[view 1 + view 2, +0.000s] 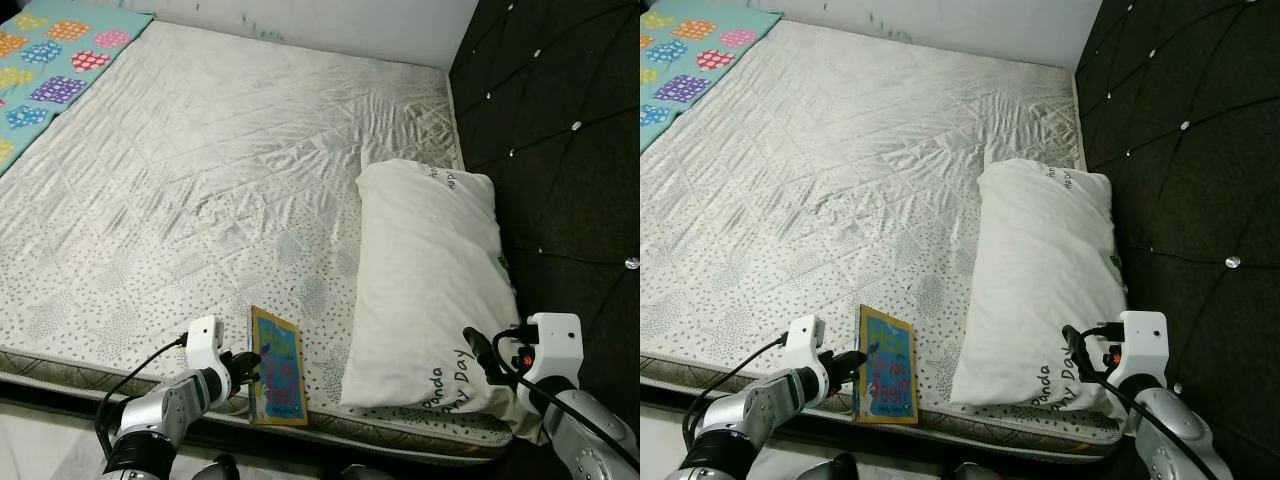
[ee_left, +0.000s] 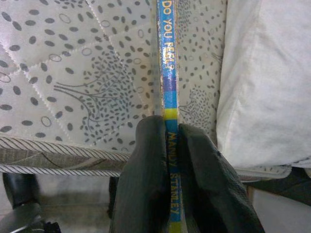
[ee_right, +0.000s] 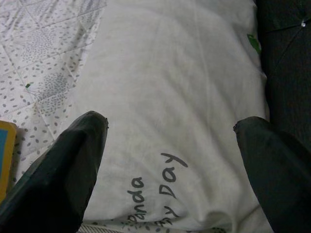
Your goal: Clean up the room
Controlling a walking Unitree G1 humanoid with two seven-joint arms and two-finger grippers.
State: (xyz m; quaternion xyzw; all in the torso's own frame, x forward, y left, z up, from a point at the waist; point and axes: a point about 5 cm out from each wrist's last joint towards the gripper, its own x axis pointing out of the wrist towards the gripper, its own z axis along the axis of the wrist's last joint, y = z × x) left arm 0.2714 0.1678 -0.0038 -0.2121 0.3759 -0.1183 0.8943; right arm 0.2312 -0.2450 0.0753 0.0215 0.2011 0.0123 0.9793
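One book (image 1: 277, 368), one pillow (image 1: 430, 280) on the bed (image 1: 200, 180); left claw (image 2: 167, 145) pinches the book's spine, right claw (image 3: 170, 141) spread over the pillow.

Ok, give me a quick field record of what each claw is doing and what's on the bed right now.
left claw: shut on the book's spine, at the near bed edge
book: upright, colourful cover, beside the pillow
right claw: open, fingers either side of the pillow's near end, above it
pillow: white, lying along the dark headboard
mattress: patterned, with a colourful blanket at the far left corner
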